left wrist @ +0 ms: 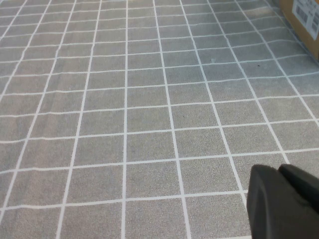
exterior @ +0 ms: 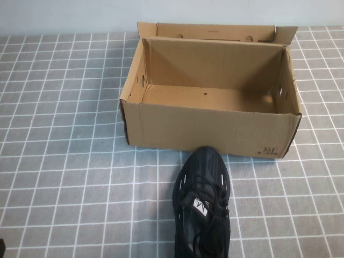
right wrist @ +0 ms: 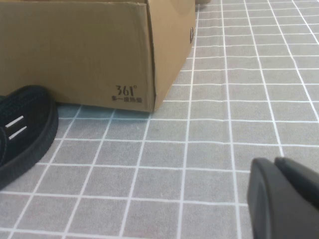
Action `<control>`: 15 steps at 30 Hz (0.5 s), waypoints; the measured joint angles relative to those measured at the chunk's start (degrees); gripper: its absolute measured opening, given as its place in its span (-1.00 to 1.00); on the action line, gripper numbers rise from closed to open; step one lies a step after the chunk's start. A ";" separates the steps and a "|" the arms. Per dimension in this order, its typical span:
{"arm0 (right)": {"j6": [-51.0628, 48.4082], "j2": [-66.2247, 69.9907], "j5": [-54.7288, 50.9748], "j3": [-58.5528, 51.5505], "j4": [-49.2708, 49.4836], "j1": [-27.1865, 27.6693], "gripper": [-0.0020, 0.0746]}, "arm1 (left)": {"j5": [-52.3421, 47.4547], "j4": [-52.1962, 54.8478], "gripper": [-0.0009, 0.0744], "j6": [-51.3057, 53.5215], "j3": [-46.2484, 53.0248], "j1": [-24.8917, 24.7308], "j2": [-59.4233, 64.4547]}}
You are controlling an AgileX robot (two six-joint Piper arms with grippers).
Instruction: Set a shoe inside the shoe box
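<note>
Shoe (exterior: 203, 207) lying on the grey tiled bench (exterior: 64, 177), its toe just in front of the open shoe box (exterior: 209, 126), which is empty. Nothing of the task looks done; lifting and placing remain. Left claw (left wrist: 281, 204), closed and empty, hangs over bare tiles. Right claw (right wrist: 281, 196), also closed and empty, sits near the box corner, apart from the shoe.
</note>
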State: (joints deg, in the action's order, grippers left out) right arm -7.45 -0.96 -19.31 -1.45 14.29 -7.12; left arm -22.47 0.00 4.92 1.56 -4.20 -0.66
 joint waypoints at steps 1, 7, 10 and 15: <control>0.00 0.00 0.00 0.00 0.00 0.00 -0.99 | 0.00 0.00 -0.99 0.00 0.00 0.00 0.00; 0.00 0.00 0.00 0.00 0.00 0.00 -0.99 | 0.00 0.00 -0.99 0.00 0.00 0.00 0.00; -0.12 0.00 0.00 0.00 -0.12 0.00 -0.99 | 0.00 0.00 -0.99 0.00 0.00 0.00 0.00; -0.65 0.00 0.00 0.00 -2.36 0.00 -0.99 | 0.00 0.00 -0.99 0.00 0.00 0.00 0.00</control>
State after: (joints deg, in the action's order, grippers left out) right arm -8.09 -0.96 -19.31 -1.45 11.93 -7.12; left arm -22.47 0.00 4.92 1.56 -4.20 -0.66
